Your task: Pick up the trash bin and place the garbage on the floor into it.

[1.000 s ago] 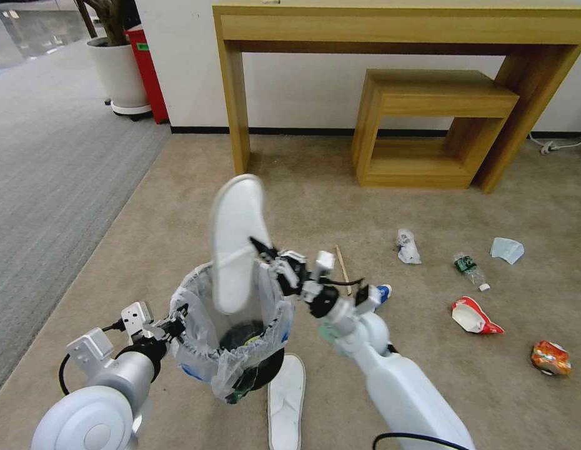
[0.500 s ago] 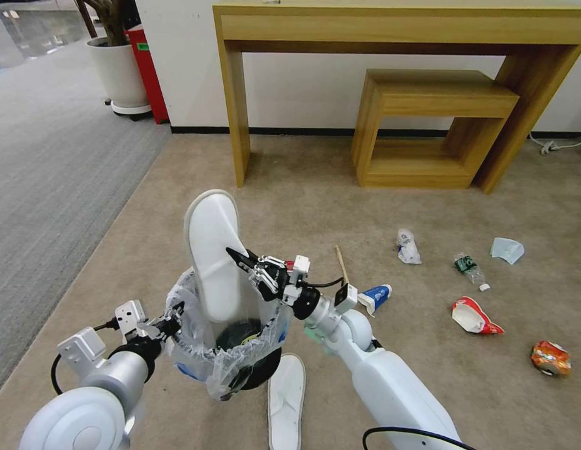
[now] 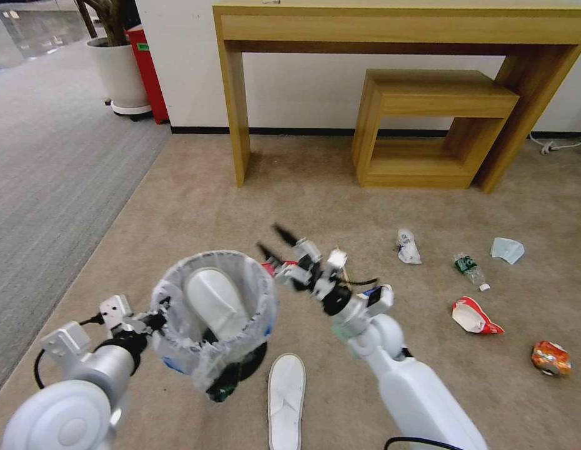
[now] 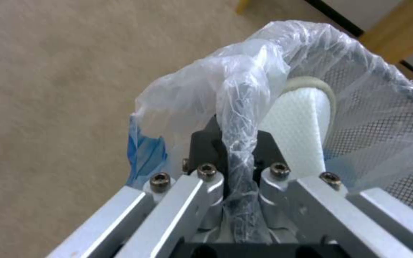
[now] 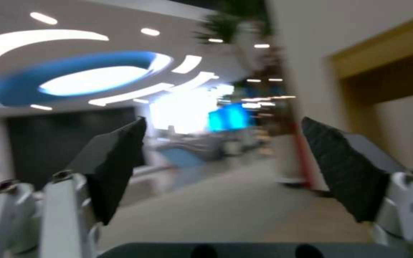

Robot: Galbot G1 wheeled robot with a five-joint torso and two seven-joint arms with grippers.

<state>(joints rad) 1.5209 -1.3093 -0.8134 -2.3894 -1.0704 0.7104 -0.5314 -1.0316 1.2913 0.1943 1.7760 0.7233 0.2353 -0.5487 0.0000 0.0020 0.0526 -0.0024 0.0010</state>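
The left hand point(image 3: 154, 320) is extended forward at the lower left of the head view, its fingers point(image 4: 206, 150) clamped on the bag-covered rim of the trash bin point(image 3: 210, 312), which is carried clear of the floor point(image 3: 197, 206) and tilted so that its mouth faces up and toward the robot. In the left wrist view the gathered plastic liner point(image 4: 245, 107) runs between the two closed fingers. One white slipper point(image 3: 212, 303) stands inside the bin, its long axis roughly upright along the bin wall, with its rounded end near the rim. The right arm reaches forward and up from the lower right, and the right hand point(image 3: 279, 245) is just beside the bin's far right rim, above the carpet; its fingers point(image 5: 115, 168) are spread apart with nothing between them, pointing away from the robot. A second white slipper point(image 3: 286, 400) lies flat on the floor directly below and in front of the bin, long axis running toward the robot. The wooden stick point(image 3: 344, 267) and a blue-white cup point(image 3: 373, 294) lie on the floor partly hidden behind the right arm. Farther right, well apart from the bin, are a white bag point(image 3: 407, 246), a green-labelled bottle point(image 3: 470, 270), a blue mask point(image 3: 507, 250), a red-white cup point(image 3: 475, 316) and an orange can point(image 3: 551, 357). A tall wooden surface point(image 3: 390, 28) with a smaller wooden unit point(image 3: 434, 125) beneath it stands against the wall beyond.
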